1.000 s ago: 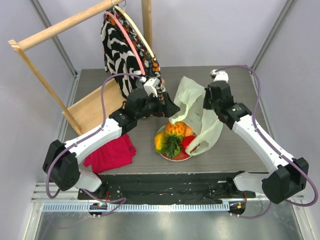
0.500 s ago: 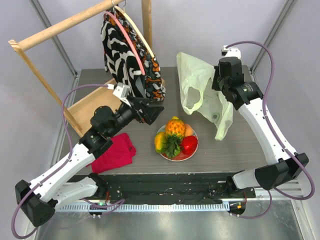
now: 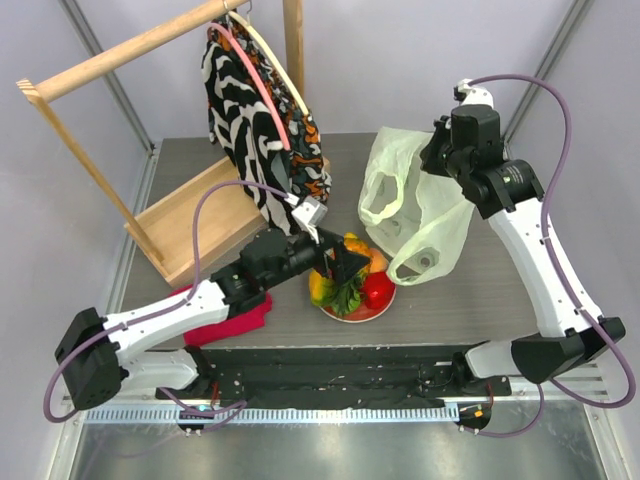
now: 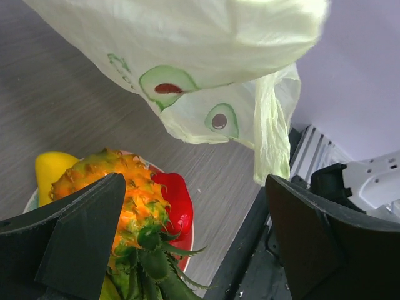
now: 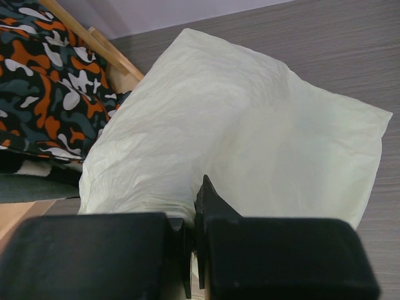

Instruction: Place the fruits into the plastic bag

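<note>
Top view, left to right.

- A wooden rack (image 3: pixel 120 62) is seen at the far left of the table (image 3: pixel 455 300). A black-and-white patterned garment (image 3: pixel 255 110) with orange patches is hung from its upper bar.
- A red cloth (image 3: pixel 228 322) is laid flat near the front edge, partly covered by the left arm.
- The left gripper (image 3: pixel 338 268) is held well above the plate (image 3: pixel 356 316), with its jaws spread wide and nothing gripped.
- In the left wrist view the pineapple (image 4: pixel 134 194) is seen between the two fingers (image 4: pixel 81 237). Whether either finger touches it cannot be told.
- The fruits (image 3: pixel 350 285) are all found on the plate, packed together. The pineapple lies with its green crown toward the front edge. A yellow mango (image 4: pixel 53 169) is at its left, a red pepper (image 4: pixel 176 201) at its right, and a peach (image 3: pixel 377 262) behind the pepper.
- The plastic bag (image 3: pixel 420 210) is held up off the table, just right of and behind the plate. One handle loop is open toward the left arm. The lower end hangs near the plate's right rim; contact with the table cannot be judged. Avocado prints are noted on its lower part in the left wrist view.
- The right gripper (image 5: pixel 192 250) is raised at the back right. Its jaws are closed tight on a fold of the bag's upper edge, and the bag hangs from that pinch.
</note>
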You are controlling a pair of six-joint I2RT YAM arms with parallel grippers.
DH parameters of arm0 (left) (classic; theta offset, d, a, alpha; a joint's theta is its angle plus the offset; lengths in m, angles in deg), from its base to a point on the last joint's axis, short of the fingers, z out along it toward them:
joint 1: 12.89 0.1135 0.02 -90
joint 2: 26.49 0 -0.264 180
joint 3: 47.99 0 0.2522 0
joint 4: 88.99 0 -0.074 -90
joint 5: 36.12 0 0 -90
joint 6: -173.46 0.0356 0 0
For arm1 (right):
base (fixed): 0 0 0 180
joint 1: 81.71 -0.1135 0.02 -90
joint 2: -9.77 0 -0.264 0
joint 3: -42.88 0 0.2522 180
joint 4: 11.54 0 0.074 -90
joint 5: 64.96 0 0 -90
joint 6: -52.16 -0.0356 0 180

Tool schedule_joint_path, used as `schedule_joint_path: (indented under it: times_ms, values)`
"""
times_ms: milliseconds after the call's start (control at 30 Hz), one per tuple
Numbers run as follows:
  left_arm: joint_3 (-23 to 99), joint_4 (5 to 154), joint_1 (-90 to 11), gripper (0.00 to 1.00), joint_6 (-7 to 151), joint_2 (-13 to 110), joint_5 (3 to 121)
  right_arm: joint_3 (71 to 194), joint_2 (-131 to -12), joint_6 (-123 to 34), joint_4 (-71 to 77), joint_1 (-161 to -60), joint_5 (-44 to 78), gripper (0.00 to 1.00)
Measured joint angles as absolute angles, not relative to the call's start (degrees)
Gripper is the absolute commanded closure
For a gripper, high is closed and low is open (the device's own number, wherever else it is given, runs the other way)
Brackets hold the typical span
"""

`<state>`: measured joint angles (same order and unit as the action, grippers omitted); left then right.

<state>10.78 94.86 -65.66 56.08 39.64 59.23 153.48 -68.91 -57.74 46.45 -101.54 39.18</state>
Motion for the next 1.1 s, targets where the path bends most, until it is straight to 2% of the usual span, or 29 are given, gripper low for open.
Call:
schedule_joint_path:
  times_ms: [600, 700, 733, 800, 833, 867, 900, 967, 1100]
  values:
    - [11.7, 107.9, -67.6, 0.02, 50.6, 52.6, 44.9, 153.0, -62.5, -63.6, 46.4, -101.5, 29.3, 0.99]
    - [12.6, 110.4, -67.6, 0.15, 49.4, 55.8, 44.9, 152.2, -62.0, -63.9, 46.3, -101.5, 28.5, 0.99]
    - [12.9, 111.6, -67.6, 0.34, 49.0, 56.7, 44.9, 151.9, -61.8, -63.9, 46.2, -101.5, 28.3, 0.99]
    - [13.2, 113.7, -67.6, 0.53, 48.1, 58.1, 44.9, 151.4, -61.6, -64.0, 46.2, -101.5, 28.2, 0.99]
    - [13.2, 115.2, -67.6, 0.71, 47.7, 58.7, 44.9, 151.0, -61.4, -64.0, 46.1, -101.3, 28.1, 0.99]
    - [13.2, 116.4, -67.6, 0.78, 47.5, 59.2, 44.9, 150.5, -61.2, -63.9, 46.1, -101.3, 28.2, 0.99]
    - [13.2, 117.6, -67.6, 0.90, 47.3, 59.4, 44.8, 150.1, -61.0, -63.9, 46.1, -101.0, 28.3, 0.99]
    - [13.0, 119.1, -67.6, 0.99, 47.2, 59.5, 44.3, 149.1, -60.8, -63.3, 46.1, -100.1, 28.7, 0.99]
    - [11.2, 118.6, -67.5, 1.00, 47.6, 57.6, 41.1, 148.5, -60.9, -61.5, 46.9, -94.5, 29.4, 0.99]
